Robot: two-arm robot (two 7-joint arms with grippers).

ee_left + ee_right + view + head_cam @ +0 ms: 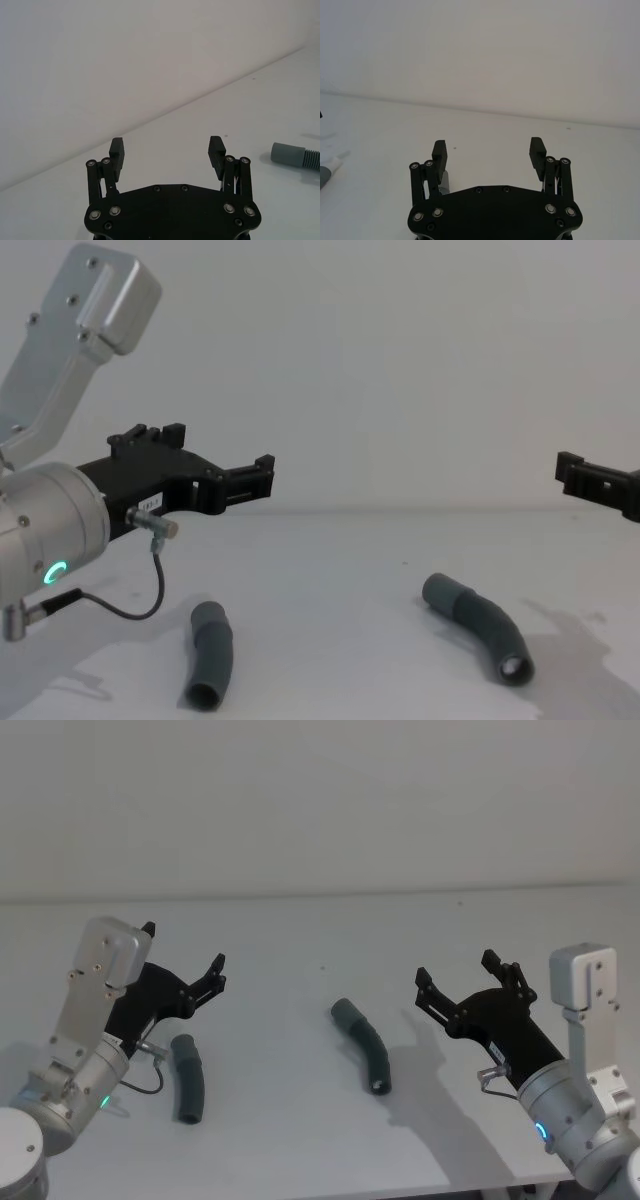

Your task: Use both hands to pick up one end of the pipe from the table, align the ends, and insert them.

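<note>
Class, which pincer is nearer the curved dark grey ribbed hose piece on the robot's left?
Left. The black left pincer hovers open above that curved dark grey ribbed hose piece; the right pincer hangs open past the other hose piece.

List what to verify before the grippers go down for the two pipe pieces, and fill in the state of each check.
1. Left gripper open and empty: ok, jaws wide apart.
2. Right gripper open and empty: ok, jaws wide apart.
3. Both pieces lying free on the table: ok; the left pipe piece and the middle pipe piece lie well apart.
4. Grippers lined up over their pieces: not ok; both hover above the table, off to the side of the pieces.
5. Plug end and socket end told apart: cannot tell.
6. Wrist cable clear of the left pipe piece: cannot tell; it loops close beside it.
</note>
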